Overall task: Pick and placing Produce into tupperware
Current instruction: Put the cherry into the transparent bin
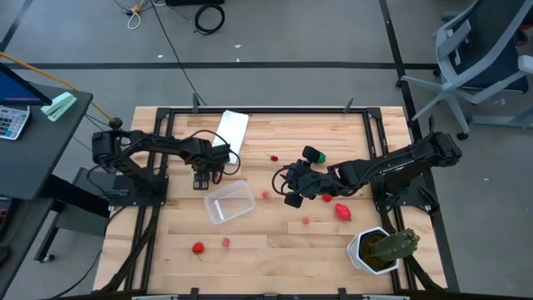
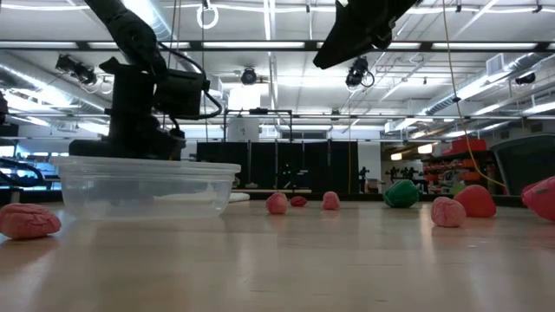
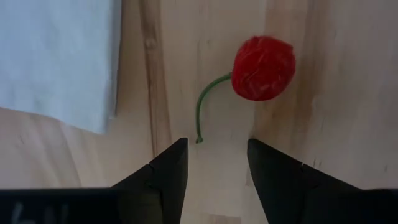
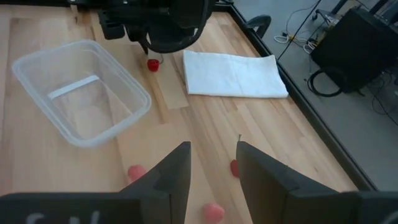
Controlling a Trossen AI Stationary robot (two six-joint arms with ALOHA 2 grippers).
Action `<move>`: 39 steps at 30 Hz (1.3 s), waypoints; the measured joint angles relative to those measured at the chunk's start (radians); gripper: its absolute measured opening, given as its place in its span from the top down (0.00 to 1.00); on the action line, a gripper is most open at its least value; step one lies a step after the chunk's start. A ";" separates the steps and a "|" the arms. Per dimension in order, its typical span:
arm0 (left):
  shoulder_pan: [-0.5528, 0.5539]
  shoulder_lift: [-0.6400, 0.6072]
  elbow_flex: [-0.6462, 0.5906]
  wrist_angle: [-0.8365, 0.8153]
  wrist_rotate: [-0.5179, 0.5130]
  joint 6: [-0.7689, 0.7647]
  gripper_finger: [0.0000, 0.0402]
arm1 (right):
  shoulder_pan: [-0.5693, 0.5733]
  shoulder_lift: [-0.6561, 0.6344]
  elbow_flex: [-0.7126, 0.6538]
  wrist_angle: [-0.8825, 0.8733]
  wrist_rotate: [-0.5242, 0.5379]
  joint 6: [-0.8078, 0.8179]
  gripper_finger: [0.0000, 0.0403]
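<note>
The clear tupperware (image 1: 230, 202) stands empty on the wooden table, also in the right wrist view (image 4: 81, 90). My left gripper (image 1: 206, 173) is open just beyond the box's far left corner. In its wrist view its gripper (image 3: 217, 158) stands short of a red cherry (image 3: 263, 67) with a green stem, which lies on the wood. My right gripper (image 1: 291, 190) is open and empty above the table's middle, also in its own view (image 4: 213, 158). Small red and pink produce pieces (image 1: 266, 194) (image 1: 306, 222) (image 1: 343, 212) lie scattered, and a round green piece (image 1: 313, 154) lies farther back.
A folded white cloth (image 1: 231, 132) lies at the far side, behind my left gripper. A green cactus in a white pot (image 1: 379, 248) stands at the near right. Two red pieces (image 1: 198, 247) (image 1: 226, 242) lie near the front edge, and a small stemmed piece (image 1: 274, 156) lies at centre back.
</note>
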 joint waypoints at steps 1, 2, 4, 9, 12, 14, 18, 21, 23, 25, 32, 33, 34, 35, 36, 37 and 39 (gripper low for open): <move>0.004 -0.001 -0.001 0.004 0.002 0.003 0.57 | 0.000 0.000 0.000 0.000 0.000 0.000 0.66; 0.009 -0.004 -0.002 0.006 0.004 0.003 0.57 | 0.000 0.000 0.000 0.000 0.000 0.003 0.66; 0.021 -0.008 -0.001 0.012 0.009 0.003 0.57 | 0.000 0.000 0.000 0.000 0.000 0.007 0.66; 0.041 -0.006 0.008 0.010 0.020 0.022 0.57 | 0.000 0.000 0.000 0.000 0.000 0.007 0.66; 0.039 -0.005 0.012 0.013 0.020 0.046 0.59 | 0.000 0.000 0.000 0.000 0.000 0.007 0.66; 0.039 -0.005 0.012 0.015 0.019 0.051 0.62 | 0.000 0.000 0.000 0.000 0.000 0.008 0.66; 0.039 -0.005 0.012 0.019 0.019 0.051 0.70 | 0.000 0.000 0.000 0.000 0.000 0.008 0.66; 0.039 -0.005 0.012 0.022 0.020 0.046 0.78 | 0.000 0.000 0.000 0.000 0.000 0.008 0.66; 0.039 -0.005 0.012 0.025 0.018 0.043 0.84 | 0.000 0.001 0.000 0.000 0.000 0.008 0.66; 0.039 -0.004 0.012 0.030 0.013 0.042 0.90 | 0.000 0.001 0.000 0.000 0.000 0.008 0.66; 0.039 -0.004 0.012 0.037 -0.005 -0.077 0.98 | 0.000 0.001 0.000 0.000 0.000 0.008 0.66; 0.036 -0.004 0.012 0.037 -0.013 -0.106 0.98 | 0.000 0.001 0.000 0.000 0.000 0.008 0.66; 0.029 -0.004 0.012 0.037 -0.032 -0.121 0.99 | 0.000 0.001 0.000 0.000 0.000 0.008 0.66; 0.024 -0.004 0.013 0.037 -0.057 -0.133 0.99 | 0.000 0.001 0.000 0.000 0.000 0.008 0.66; 0.019 -0.006 0.013 0.037 -0.093 -0.141 0.99 | 0.000 0.001 0.000 0.000 0.000 0.008 0.66; 0.016 -0.011 0.011 0.032 -0.148 -0.162 0.99 | 0.000 0.001 0.000 0.000 0.000 0.008 0.66; 0.006 -0.023 0.017 0.000 -0.216 -0.205 0.99 | 0.001 0.001 0.000 0.000 0.000 0.008 0.66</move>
